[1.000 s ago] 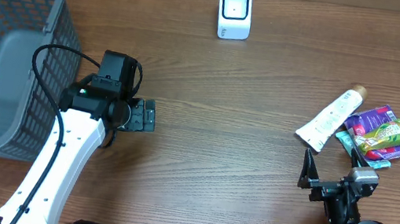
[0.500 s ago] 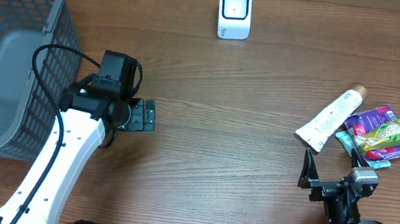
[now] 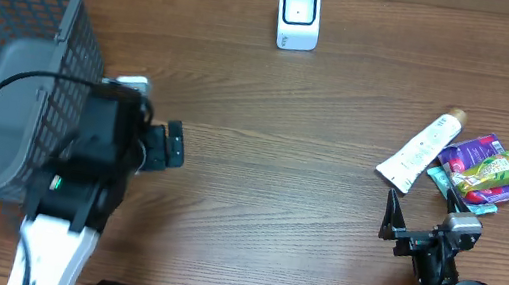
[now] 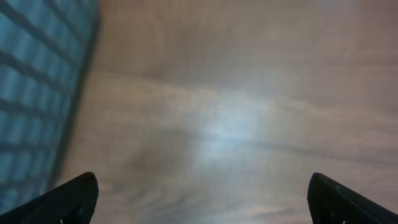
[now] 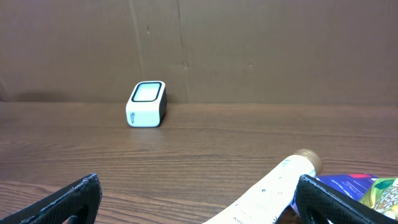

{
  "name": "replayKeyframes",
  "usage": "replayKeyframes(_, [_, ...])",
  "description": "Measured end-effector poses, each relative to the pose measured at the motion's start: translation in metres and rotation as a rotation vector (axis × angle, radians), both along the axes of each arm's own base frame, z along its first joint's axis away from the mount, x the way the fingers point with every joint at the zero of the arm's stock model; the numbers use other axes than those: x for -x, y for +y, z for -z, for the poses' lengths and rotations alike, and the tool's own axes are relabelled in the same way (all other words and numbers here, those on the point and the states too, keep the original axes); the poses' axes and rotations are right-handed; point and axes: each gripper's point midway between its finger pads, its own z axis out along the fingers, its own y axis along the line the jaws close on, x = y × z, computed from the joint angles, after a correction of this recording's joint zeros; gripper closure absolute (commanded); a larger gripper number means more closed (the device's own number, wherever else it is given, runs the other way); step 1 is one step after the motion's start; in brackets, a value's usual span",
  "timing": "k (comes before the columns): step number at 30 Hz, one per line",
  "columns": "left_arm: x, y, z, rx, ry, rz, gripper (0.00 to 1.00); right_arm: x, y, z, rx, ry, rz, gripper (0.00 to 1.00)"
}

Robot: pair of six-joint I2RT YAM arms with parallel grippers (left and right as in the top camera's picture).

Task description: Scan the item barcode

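A white tube [image 3: 420, 152] with a tan cap lies at the right of the table, next to a pile of purple and green snack packets [image 3: 483, 169]. The white barcode scanner [image 3: 299, 15] stands at the back centre. My right gripper [image 3: 422, 206] rests open just in front of the tube and holds nothing. In the right wrist view the tube [image 5: 273, 193] lies between the open fingers' line, with the scanner [image 5: 147, 104] far behind. My left gripper [image 3: 171, 145] is open and empty beside the basket. The left wrist view shows only blurred table between the left gripper's [image 4: 205, 199] wide fingers.
A large grey mesh basket [image 3: 3, 65] fills the left side, and its wall [image 4: 31, 93] shows at the left of the left wrist view. A brown cardboard wall [image 5: 249, 43] backs the table.
The left arm has swung left and back toward the basket and is blurred with motion. The right arm and the items have not moved.
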Motion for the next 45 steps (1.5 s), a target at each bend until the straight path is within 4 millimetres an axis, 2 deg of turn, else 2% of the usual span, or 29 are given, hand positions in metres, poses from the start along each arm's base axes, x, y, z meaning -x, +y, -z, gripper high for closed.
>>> replayKeyframes(3, [-0.01,0.0,-0.036,0.0,-0.254,0.033,0.01,0.0,0.0,0.0,0.0,0.0,0.0,0.0])
replayKeyframes(5, [-0.013,-0.001,-0.049,-0.004,-0.392,0.057,0.0,0.0,0.0,0.0,0.0,0.0,0.0,0.0])
replayKeyframes(9, [-0.003,-0.001,-0.052,-0.016,-0.63,0.099,0.01,0.0,0.0,0.0,0.0,0.0,0.0,0.0])
replayKeyframes(15, [0.019,-0.003,-0.037,-0.06,-0.881,0.143,0.0,0.0,0.0,0.0,0.0,0.0,0.0,0.0])
replayKeyframes(24, [0.036,-0.002,0.004,-0.236,-0.951,0.216,0.0,0.0,0.0,0.0,0.0,0.0,-0.002,0.0])
replayKeyframes(28, [0.035,-0.005,0.03,-0.305,-0.899,0.283,0.0,0.0,0.0,0.0,0.0,0.0,-0.002,0.0])
replayKeyframes(31, [0.035,-0.004,0.06,-0.312,-0.794,0.313,0.0,0.0,0.0,0.0,0.0,0.0,-0.002,0.0])
replayKeyframes(45, [0.035,-0.002,0.06,-0.328,-0.793,0.314,0.0,0.0,0.0,0.0,0.0,0.0,-0.002,0.0])
